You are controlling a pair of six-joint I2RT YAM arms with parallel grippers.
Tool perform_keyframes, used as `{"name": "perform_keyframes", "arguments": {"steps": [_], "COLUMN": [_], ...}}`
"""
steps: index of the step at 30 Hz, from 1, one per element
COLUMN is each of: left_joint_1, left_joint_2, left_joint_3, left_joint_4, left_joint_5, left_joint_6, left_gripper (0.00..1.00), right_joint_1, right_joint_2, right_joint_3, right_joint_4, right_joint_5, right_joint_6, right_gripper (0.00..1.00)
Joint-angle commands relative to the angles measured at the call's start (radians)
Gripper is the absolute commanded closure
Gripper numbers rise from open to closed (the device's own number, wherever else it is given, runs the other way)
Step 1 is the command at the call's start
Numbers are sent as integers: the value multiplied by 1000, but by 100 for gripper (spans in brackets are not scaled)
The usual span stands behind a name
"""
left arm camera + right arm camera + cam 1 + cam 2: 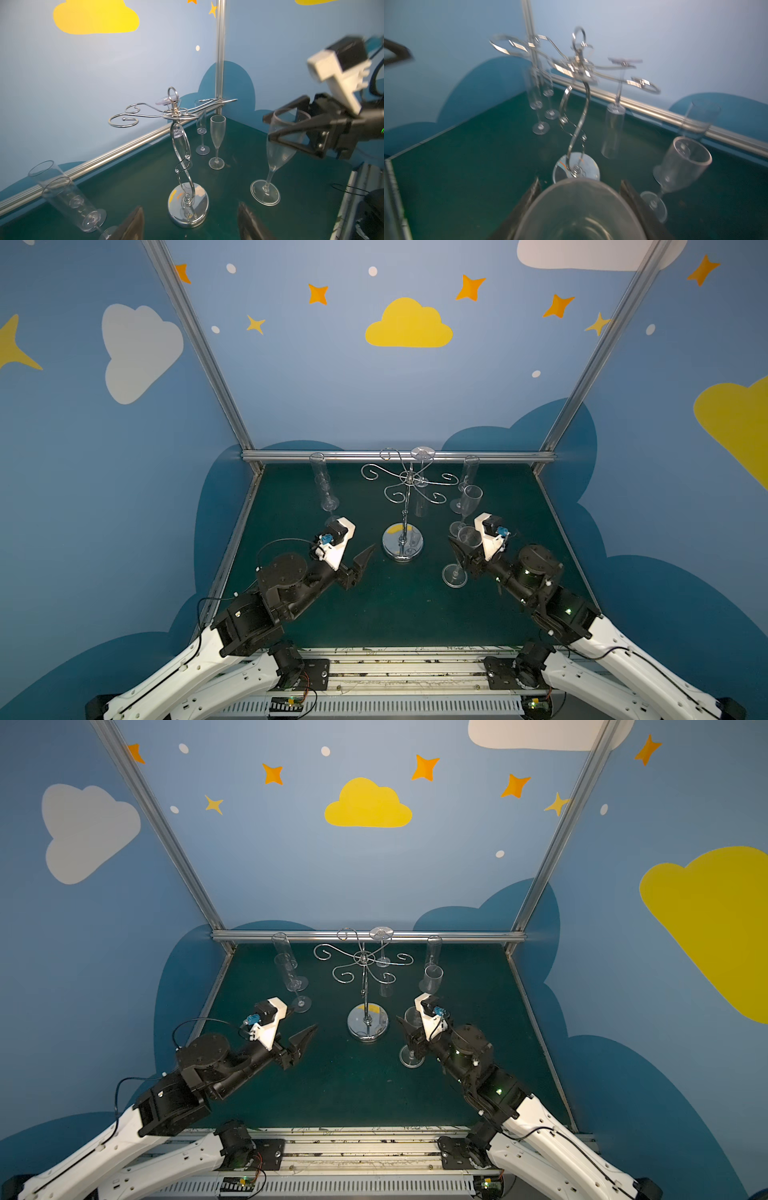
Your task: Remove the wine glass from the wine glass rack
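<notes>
- The rack [402,546] stands in the middle of the counter [374,614]. All of its curled arms look bare except one on the far side.
- The right jaws [278,128] are closed around the bowl of a wine glass [277,160], one finger on each side.
- That glass is off the rack, to the right of the rack's round base and leaning a little. Its foot is still above the counter.
- The left jaws [363,562] stand wide with nothing between them, low over the counter to the left of the rack's base.
- A hanging glass [612,133] is upside down on the far arm, its foot resting on the wire and its bowl pointing down.
- Two glasses [328,489] stand at the far left, and two more [467,497] stand at the far right, near the held one.
- Judged from this, the step in hand is setting the removed glass down.
- The next move calls for getting the foot down flat, then opening the right jaws and drawing back level so neither finger catches the bowl or the glasses close behind.
- After that, the hanging glass has to slide outward along its arm until the foot clears the curl, with a reach past the post.
</notes>
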State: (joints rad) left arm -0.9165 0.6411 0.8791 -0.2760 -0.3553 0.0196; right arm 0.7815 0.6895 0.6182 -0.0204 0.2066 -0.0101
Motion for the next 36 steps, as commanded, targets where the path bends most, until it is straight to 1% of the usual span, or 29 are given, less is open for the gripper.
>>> {"name": "perform_keyframes", "arguments": {"steps": [1,7,10,12,14,16,19,25,36], "left_joint_1": [1,3,4,7,8,11,13,18,26], "left_joint_2": [-13,11,34,55,81,102,122,138,152], "left_joint_3": [-15,-10,-5,1,13,24,32,32,32], "left_joint_4": [27,17,37,49,48,45,46,58,55], "left_joint_5": [-57,-82,-86,-84,-76,-68,-63,-48,-18], "left_joint_6": [-21,-40,-33,-29,-24,-23,-23,-29,-41], "left_gripper": [29,29,29,29,29,29,29,28,28], "right_joint_1": [-51,-184,-254,-300,-337,-364,-380,-412,-440], "right_joint_2": [-1,99,156,200,243,289,345,437,539], "right_joint_3": [-88,-171,-171,-150,-105,-82,-89,-86,-42], "right_joint_4": [217,402,461,463,406,403,485,576,601], "right_joint_5": [115,24,-55,-101,-111,-141,-165,-189,-208], "right_joint_6": [-49,-34,-10,16,75,86,88,91,73], "right_gripper": [65,65,65,65,66,67,67,68,69]}}
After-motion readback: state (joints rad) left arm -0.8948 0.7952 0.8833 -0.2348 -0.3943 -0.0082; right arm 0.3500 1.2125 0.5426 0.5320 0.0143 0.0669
